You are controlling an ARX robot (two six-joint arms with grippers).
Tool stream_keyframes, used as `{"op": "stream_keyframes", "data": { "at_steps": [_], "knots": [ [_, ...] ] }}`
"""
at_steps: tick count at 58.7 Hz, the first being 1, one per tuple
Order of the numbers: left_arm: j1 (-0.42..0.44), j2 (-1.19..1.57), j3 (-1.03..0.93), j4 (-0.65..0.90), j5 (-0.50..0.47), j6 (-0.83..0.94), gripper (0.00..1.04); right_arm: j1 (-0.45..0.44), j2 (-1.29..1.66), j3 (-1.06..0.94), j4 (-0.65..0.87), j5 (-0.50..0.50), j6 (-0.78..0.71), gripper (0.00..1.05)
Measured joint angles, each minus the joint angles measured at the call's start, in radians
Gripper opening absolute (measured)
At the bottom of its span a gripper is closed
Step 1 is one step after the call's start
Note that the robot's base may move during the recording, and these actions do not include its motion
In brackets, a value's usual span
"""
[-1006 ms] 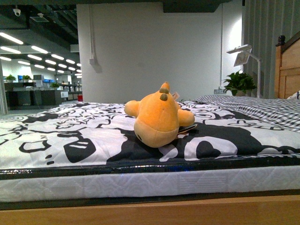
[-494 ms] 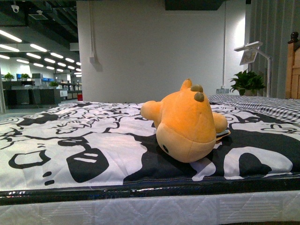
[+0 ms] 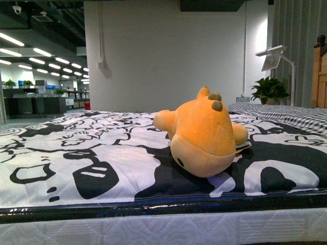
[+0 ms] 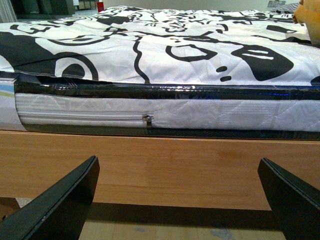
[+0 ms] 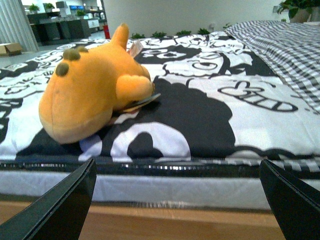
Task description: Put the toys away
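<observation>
Orange plush toy (image 3: 204,135) near the front edge of the bed (image 3: 61,153) looks light, soft, squashy; pinch its round body. Both left tool (image 4: 177,165) and right tool (image 5: 178,165) gape empty.

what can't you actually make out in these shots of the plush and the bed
- Plush toy: front view, its own body hides the underside and far side.
- Same toy, left wrist view: only an orange sliver, cut off by the frame edge.
- Tag under its limb: right wrist view, mostly covered, print too small.
</observation>
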Motion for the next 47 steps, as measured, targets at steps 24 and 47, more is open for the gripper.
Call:
{"op": "stream_keyframes", "data": {
  "at_steps": [24, 47],
  "knots": [
    [0.0, 0.0, 0.0, 0.0, 0.0, 0.0, 0.98, 0.248, 0.454, 0.469, 0.037, 0.177, -0.016, 0.98],
    [0.0, 0.0, 0.0, 0.0, 0.0, 0.0, 0.98, 0.474, 0.713, 0.764, -0.043, 0.333, -0.113, 0.98]
  ]
}}
